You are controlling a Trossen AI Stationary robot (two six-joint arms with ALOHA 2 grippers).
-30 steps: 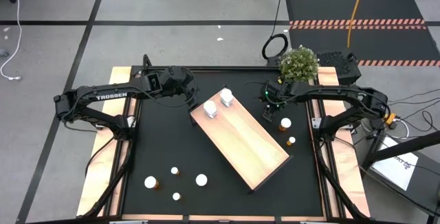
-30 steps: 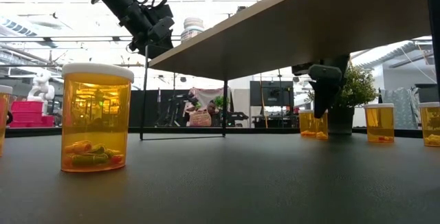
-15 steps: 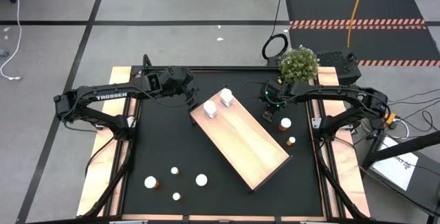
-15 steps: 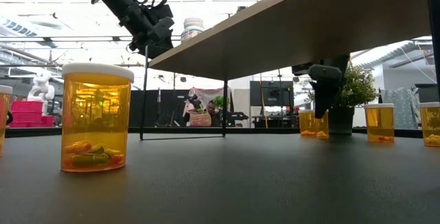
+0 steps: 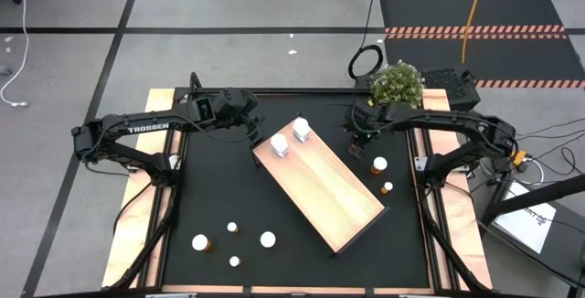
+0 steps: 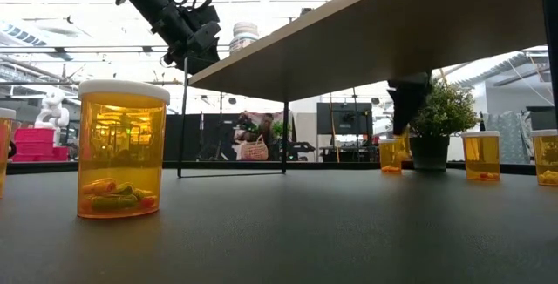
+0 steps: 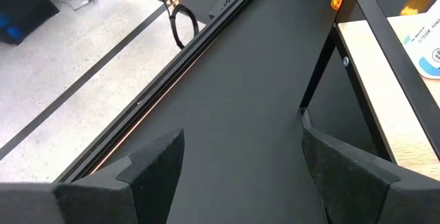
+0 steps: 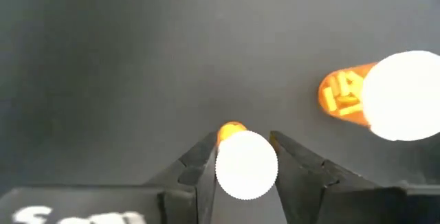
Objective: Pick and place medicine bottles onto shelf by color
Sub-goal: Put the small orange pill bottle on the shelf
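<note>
The shelf (image 5: 320,184) is a pale wood board standing on thin black legs (image 6: 183,127), slanted across the mat. Two white bottles (image 5: 280,144) (image 5: 301,132) stand at its far end. My right gripper (image 5: 356,143) is off the shelf's right side, shut on an orange bottle (image 8: 232,129) with a white cap. Two more orange bottles (image 5: 378,164) (image 5: 388,187) stand just nearer. Several small bottles (image 5: 232,228) stand near the mat's front left. My left gripper (image 7: 240,176) is open, raised beside the shelf's far left corner. My right gripper has the orange bottle's round white cap (image 8: 227,165) pinched between its two fingers (image 8: 199,165), coming from above and pointing down. The bottle hangs upright below the fingers (image 6: 390,155). Whether its base is off the mat, I cannot tell.
A potted plant (image 5: 397,83) stands at the mat's far right corner, close behind my right gripper. A large orange bottle (image 6: 123,149) stands close to the low camera. Bare black mat (image 5: 219,179) lies between the shelf and the left arm.
My right gripper has risen and moved a little toward the table's far edge. My left arm has kept still.
</note>
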